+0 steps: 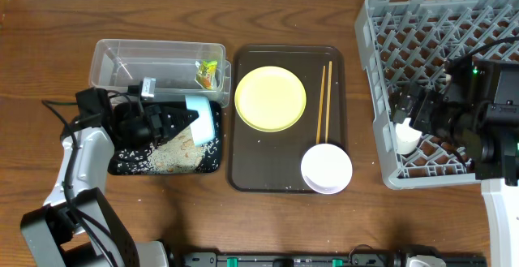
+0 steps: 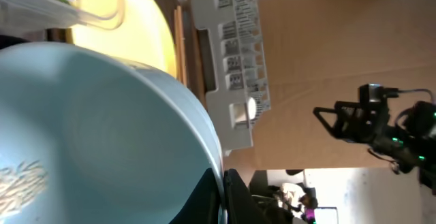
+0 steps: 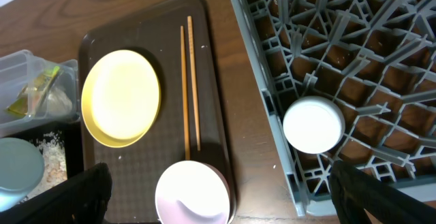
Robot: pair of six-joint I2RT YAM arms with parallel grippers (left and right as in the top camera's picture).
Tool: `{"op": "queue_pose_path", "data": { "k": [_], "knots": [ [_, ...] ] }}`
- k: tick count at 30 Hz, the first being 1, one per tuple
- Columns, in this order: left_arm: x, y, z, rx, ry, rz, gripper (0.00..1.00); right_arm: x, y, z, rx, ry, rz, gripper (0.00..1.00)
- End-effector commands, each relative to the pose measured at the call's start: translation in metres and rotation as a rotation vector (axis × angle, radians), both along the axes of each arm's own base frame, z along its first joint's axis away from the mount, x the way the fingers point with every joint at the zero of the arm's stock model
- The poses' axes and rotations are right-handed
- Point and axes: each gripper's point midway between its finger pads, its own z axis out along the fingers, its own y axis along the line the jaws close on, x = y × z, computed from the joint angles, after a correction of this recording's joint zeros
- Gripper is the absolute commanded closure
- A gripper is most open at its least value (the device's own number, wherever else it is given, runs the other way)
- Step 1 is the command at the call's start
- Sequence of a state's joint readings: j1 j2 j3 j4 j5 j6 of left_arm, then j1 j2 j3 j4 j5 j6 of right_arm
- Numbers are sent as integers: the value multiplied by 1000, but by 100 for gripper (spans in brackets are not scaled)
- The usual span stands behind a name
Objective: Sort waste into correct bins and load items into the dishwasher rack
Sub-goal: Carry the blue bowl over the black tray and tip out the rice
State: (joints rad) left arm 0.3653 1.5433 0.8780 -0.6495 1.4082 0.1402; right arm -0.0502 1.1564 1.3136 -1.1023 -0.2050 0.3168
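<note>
The left gripper (image 1: 185,121) clamps the blue bowl (image 1: 203,114), which is tipped on edge over the black tray (image 1: 117,168), where rice (image 1: 174,155) lies scattered. The right gripper (image 1: 412,113) stands wide above the cup (image 3: 313,124), which sits in the rack (image 1: 389,23).

The light blue bowl (image 1: 203,117) stood tipped on edge over the black tray (image 1: 119,161), gripped at its rim by the left hand (image 1: 182,122). White rice grains (image 1: 174,155) with brownish scraps lay scattered in that tray, and a few grains clung inside the bowl. The green-and-orange wrapper (image 1: 209,72) lay in the clear tub (image 1: 138,52). The yellow-green plate (image 1: 270,98), the parallel chopsticks (image 1: 325,103) and the upright white bowl (image 1: 327,168) lay between the bins and the grey rack (image 1: 438,23). The small white cup (image 1: 408,139) sat inside the rack, by its edge nearest the white bowl.
</note>
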Motion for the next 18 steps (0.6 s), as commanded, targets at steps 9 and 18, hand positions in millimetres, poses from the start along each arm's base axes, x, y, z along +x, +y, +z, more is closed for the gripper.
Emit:
{"op": "queue_pose_path", "data": {
  "k": [9, 18],
  "knots": [
    [1, 11, -24, 64, 155, 66, 94, 1, 0, 2, -17, -9, 16, 1],
    [-4, -3, 6, -51, -24, -15, 94, 1, 0, 2, -16, -9, 16, 1]
  ]
}}
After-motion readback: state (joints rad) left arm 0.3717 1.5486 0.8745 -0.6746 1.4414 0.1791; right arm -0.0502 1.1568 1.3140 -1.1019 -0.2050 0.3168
